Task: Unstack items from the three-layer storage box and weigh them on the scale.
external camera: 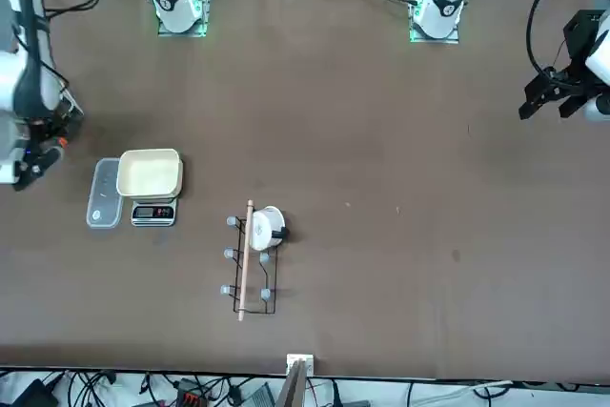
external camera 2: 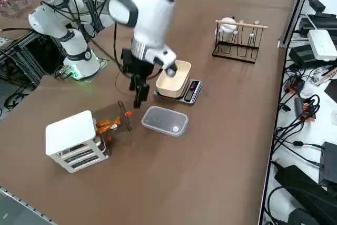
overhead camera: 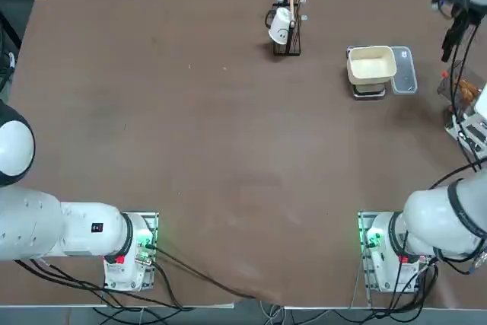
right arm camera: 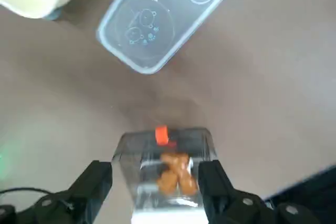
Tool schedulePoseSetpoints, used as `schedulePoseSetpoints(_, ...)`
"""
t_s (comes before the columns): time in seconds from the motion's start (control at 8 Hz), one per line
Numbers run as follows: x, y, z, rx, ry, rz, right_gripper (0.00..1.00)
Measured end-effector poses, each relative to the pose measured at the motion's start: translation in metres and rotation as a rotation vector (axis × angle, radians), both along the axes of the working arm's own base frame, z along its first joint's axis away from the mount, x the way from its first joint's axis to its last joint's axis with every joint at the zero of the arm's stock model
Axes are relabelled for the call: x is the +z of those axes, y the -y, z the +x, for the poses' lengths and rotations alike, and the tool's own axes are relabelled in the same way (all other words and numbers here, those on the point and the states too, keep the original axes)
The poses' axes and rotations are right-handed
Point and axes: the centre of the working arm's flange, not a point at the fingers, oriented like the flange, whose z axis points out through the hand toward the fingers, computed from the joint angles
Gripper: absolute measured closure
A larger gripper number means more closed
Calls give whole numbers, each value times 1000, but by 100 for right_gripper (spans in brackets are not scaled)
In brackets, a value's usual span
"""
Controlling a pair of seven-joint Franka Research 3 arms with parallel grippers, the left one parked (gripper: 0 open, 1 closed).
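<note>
The right tool [external camera 2: 140, 98] hangs above the brown tabletop [overhead camera: 190, 150], pointing down, between the three-layer storage box [external camera 2: 73, 139] and the scale [external camera 2: 179, 84]. Its two fingers [right arm camera: 94, 179] stand wide apart with nothing between them. Directly below them, in the wrist view, a clear drawer [right arm camera: 165, 163] with an orange tab is pulled out of the box, and brown and tan items [right arm camera: 176, 172] lie inside it.

The box sits at the tabletop's right edge, on the working arm's side. The scale stands a little farther on; its cream tray [overhead camera: 371, 64] holds nothing. A clear rectangular lid [external camera 2: 164, 120] lies flat just beside the scale, between it and the box. Well apart, toward the far middle, stands a dark wire stand with a white cup [overhead camera: 281, 25].
</note>
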Motion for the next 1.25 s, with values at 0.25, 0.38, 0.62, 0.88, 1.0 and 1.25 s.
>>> schedulePoseSetpoints(0.25, 18, 10, -7, 4, 0, -13, 13)
schedulePoseSetpoints(0.38, 8, 22, -16, 8, -10, -26, 19)
schedulePoseSetpoints(0.62, -29, 61, -41, 31, 1, -19, 38)
schedulePoseSetpoints(0.88, -54, 81, -63, 28, -1, -3, 39)
schedulePoseSetpoints(1.0, -62, 81, -66, 36, 12, 1, 39)
schedulePoseSetpoints(1.25, -75, 80, -75, 40, 20, 11, 39)
